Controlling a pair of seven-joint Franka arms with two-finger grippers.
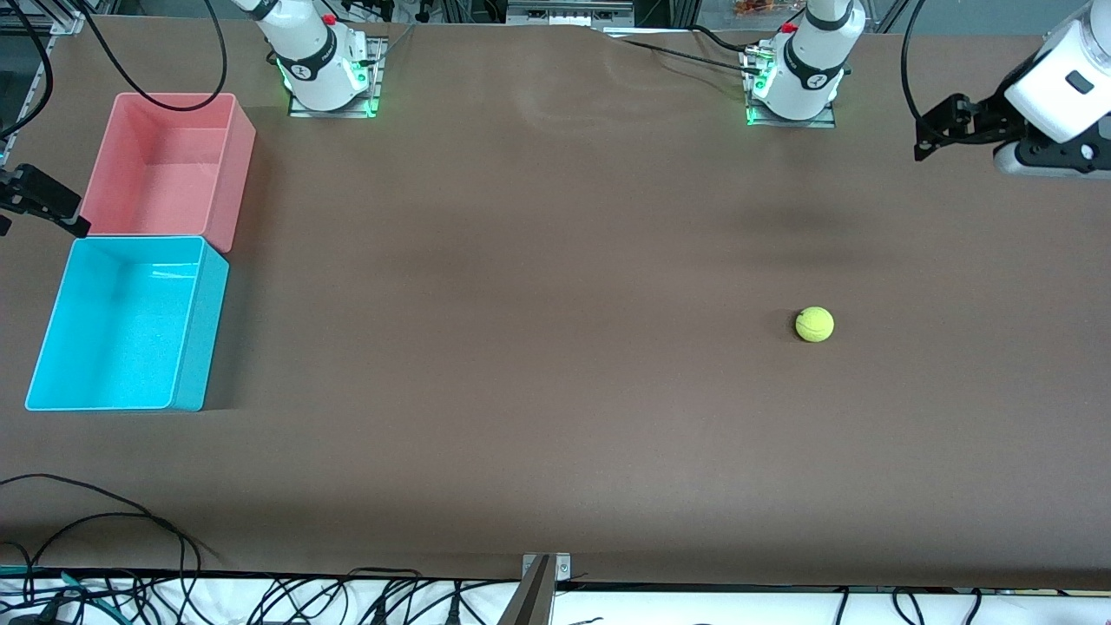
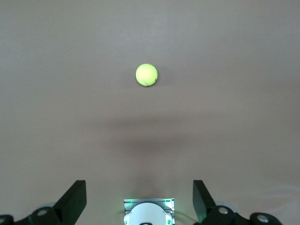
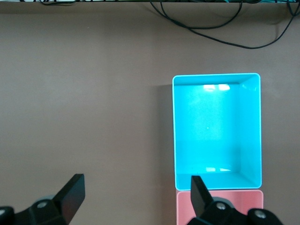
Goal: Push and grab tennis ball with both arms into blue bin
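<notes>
A: Here's the table [image 1: 555, 417], wide and brown; the tennis ball [image 1: 814, 324] sits alone on it toward the left arm's end, touching nothing, well apart from both bins.

B: And the blue bin [image 1: 201, 347]?

A: Right at the right arm's end of the table; upright, mouth up, nothing visible inside; the pink bin [image 1: 243, 174] stands just beside it, farther from the front camera, their short walls all but meeting.

B: Where's the left gripper [image 1: 933, 139]?

A: Up in the air over the left arm's end of the table; nothing between its fingers; the left wrist view shows both black fingers [image 2: 75, 199] spread wide, with bare table between them and the ball [image 2: 146, 75] lying out ahead, clear of them.

B: So no contact with the ball?

A: None; the ball rests free on the surface with its faint seam showing.

B: The right gripper [image 1: 35, 200]?

A: At the edge of the front view, over the table just beside the two bins; its fingers [image 3: 72, 192] stand wide apart too, holding nothing; its wrist camera looks straight down on the blue bin [image 3: 177, 126], with a strip of the pink bin [image 3: 218, 206] at the frame's edge.

B: Anything else out there?

A: Black cables [image 1: 104, 521] looping at the table's near edge; both arm bases stand along the far edge.
</notes>
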